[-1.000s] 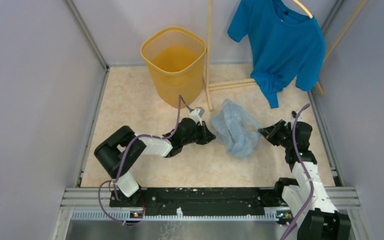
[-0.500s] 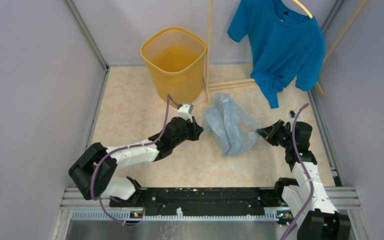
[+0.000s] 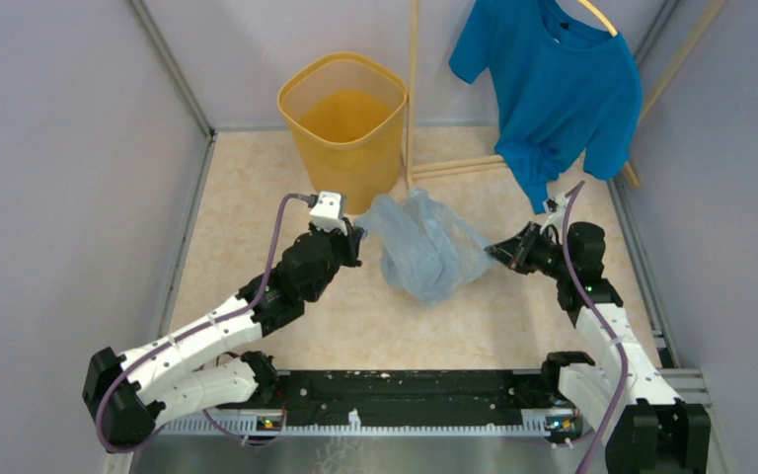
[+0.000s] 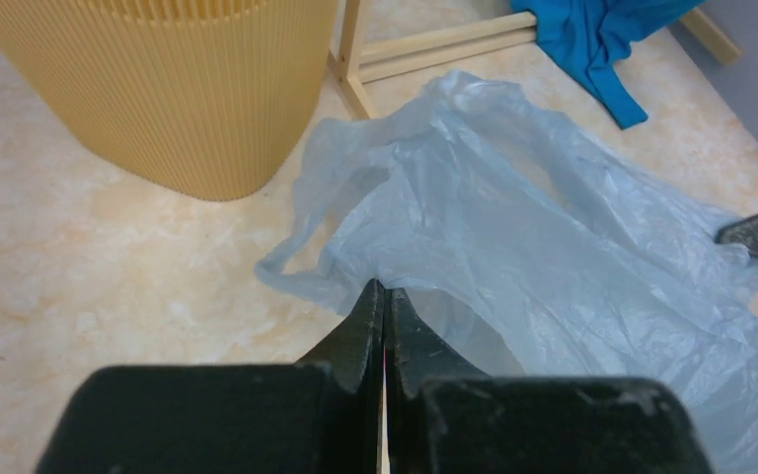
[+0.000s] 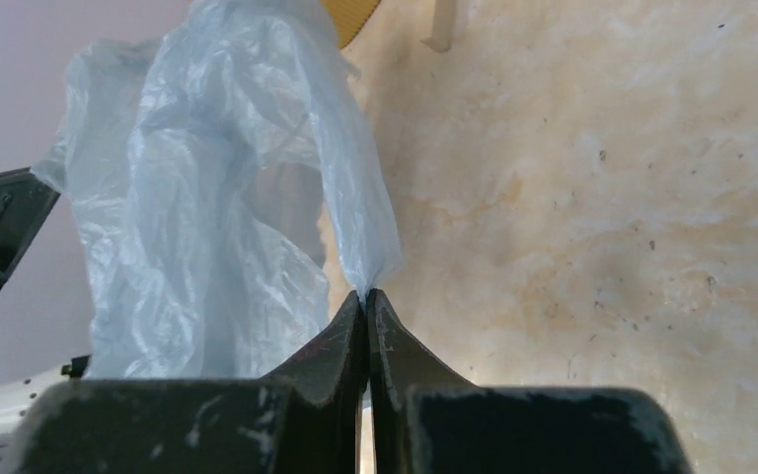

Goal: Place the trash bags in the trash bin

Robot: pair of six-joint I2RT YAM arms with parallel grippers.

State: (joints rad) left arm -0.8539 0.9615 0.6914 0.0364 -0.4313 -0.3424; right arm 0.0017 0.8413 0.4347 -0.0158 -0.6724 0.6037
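Note:
The pale blue trash bag (image 3: 422, 245) hangs stretched between my two grippers, just in front of the yellow-orange trash bin (image 3: 345, 123). My left gripper (image 3: 355, 237) is shut on the bag's left edge; the left wrist view shows its jaws (image 4: 384, 288) pinching the film (image 4: 513, 237), with the bin's ribbed wall (image 4: 158, 89) close ahead to the left. My right gripper (image 3: 496, 251) is shut on the bag's right edge; its jaws (image 5: 366, 294) pinch a point of the film (image 5: 227, 217).
A wooden rack (image 3: 413, 109) stands right of the bin, its base bars (image 4: 444, 44) on the floor. A bright blue T-shirt (image 3: 553, 84) hangs at the back right. Grey walls close in the left and right sides.
Both grippers have lifted the bag and carried it back and left toward the bin. The left arm has drawn left and up; the right gripper has moved left and up.

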